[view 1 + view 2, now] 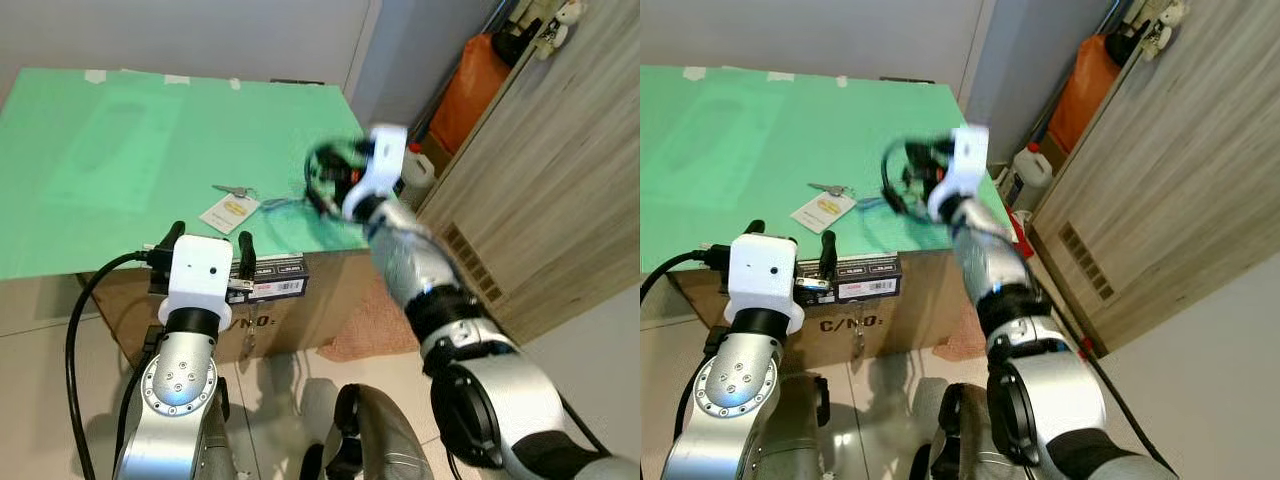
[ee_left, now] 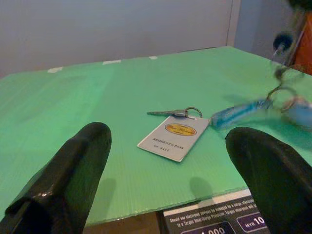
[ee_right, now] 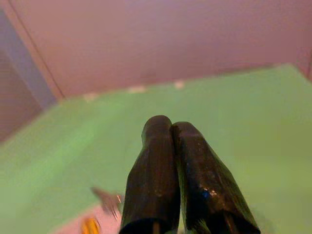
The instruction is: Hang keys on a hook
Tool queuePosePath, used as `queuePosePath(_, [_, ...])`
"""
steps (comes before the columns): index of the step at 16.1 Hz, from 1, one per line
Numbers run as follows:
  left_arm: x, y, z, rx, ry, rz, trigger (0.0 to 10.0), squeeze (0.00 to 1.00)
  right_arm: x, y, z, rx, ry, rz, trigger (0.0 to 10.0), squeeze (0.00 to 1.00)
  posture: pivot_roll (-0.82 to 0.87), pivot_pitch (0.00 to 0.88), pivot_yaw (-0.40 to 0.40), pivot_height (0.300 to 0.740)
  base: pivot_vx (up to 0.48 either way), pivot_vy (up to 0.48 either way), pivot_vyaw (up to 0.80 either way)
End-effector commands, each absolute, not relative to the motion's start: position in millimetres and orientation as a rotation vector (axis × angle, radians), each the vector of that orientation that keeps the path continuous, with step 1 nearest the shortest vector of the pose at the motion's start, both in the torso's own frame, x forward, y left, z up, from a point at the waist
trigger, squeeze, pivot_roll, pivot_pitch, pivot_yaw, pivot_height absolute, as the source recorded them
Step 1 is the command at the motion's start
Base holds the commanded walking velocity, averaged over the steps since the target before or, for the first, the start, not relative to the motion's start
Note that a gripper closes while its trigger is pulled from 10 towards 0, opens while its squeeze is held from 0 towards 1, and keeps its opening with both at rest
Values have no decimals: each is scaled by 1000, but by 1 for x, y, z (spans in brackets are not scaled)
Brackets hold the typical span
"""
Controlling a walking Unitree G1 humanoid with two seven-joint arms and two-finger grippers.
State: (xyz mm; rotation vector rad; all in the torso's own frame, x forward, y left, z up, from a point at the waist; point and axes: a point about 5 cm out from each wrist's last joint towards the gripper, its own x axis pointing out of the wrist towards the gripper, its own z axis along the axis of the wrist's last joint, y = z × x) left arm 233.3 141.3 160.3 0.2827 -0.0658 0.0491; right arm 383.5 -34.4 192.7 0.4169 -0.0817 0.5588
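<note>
Two arms are hovering over the green table (image 1: 120, 150) right now. Left gripper (image 1: 207, 245) is sitting at the near edge with its fingers spread wide, holding nothing. Right gripper (image 3: 183, 175) is blurring out over the table's far right side, fingers pressed together with no gap showing in the wrist view; something blue, maybe a lanyard (image 2: 239, 113), is smearing across just under it, and I can't tell if it's actually pinched.

Going smaller: the tag (image 1: 229, 212) is lying flat near the front edge with the key (image 1: 229, 190) touching its far end.

Risk-wise, I'm thinking that fast-moving right arm is the problem. If it's only dragging the lanyard, the key could be getting yanked off the table edge onto the floor. Also I'm not spotting any hook, so it could be swinging blind.
</note>
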Motion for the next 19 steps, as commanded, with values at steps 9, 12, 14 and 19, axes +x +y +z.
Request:
queuePosePath(9, [257, 142, 154, 292, -23, 37, 10000, 0, 387, -32, 260, 463, -255, 612, 0, 0, 253, 0, -180, 601, 0, 0, 0])
queuePosePath(12, [269, 139, 159, 318, -53, -5, 10000, 0, 388, -47, 272, 456, -301, 592, 0, 0, 223, 0, -161, 601, 0, 0, 0])
queuePosePath(14, [272, 137, 160, 302, -54, -5, 10000, 0, 386, -49, 262, 410, -269, 588, 0, 0, 209, 0, -151, 601, 0, 0, 0])
queuePosePath(19, [273, 131, 158, 313, -60, -30, 10000, 0, 372, -41, 186, 288, -28, 567, 10000, 0, 202, 0, -143, 601, 0, 0, 0])
